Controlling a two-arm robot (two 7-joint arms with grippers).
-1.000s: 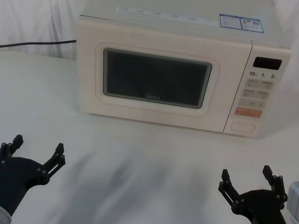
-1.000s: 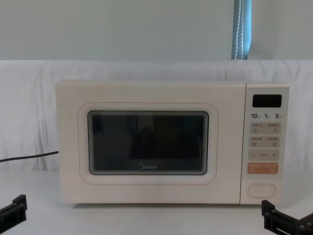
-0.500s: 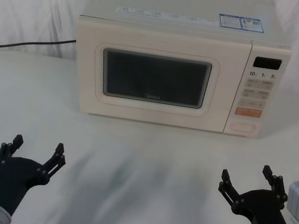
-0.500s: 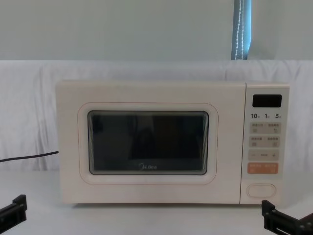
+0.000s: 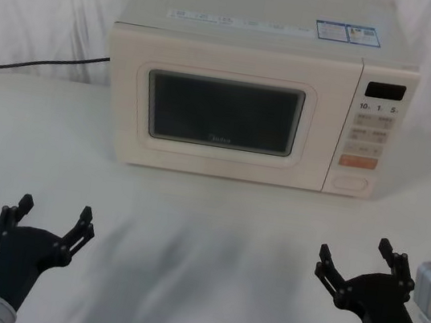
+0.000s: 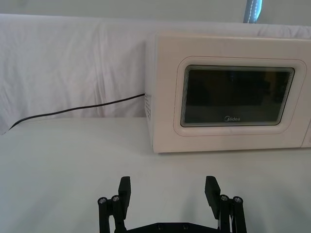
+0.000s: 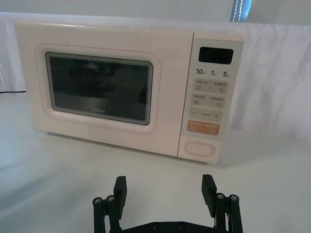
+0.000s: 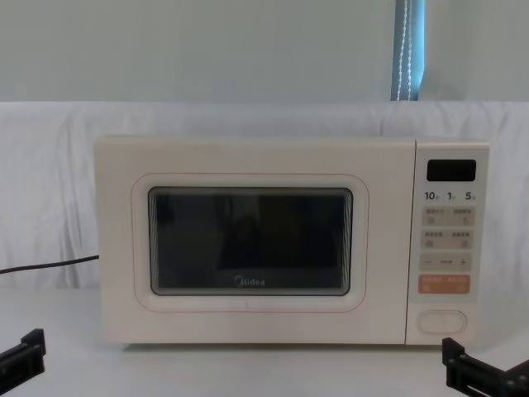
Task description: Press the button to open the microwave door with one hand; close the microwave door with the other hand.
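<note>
Now your right tool (image 5: pixel 358 264), spread and empty at the surface's near right corner, sits nearest the button (image 5: pixel 350 182) ahead; left tool (image 5: pixel 51 221) likewise spread.

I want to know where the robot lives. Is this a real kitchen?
Probably not: it looks like a robot test room. The microwave stands alone on a bare white table, white cloth hangs behind, and two grippers wait in front, jaws open.
</note>
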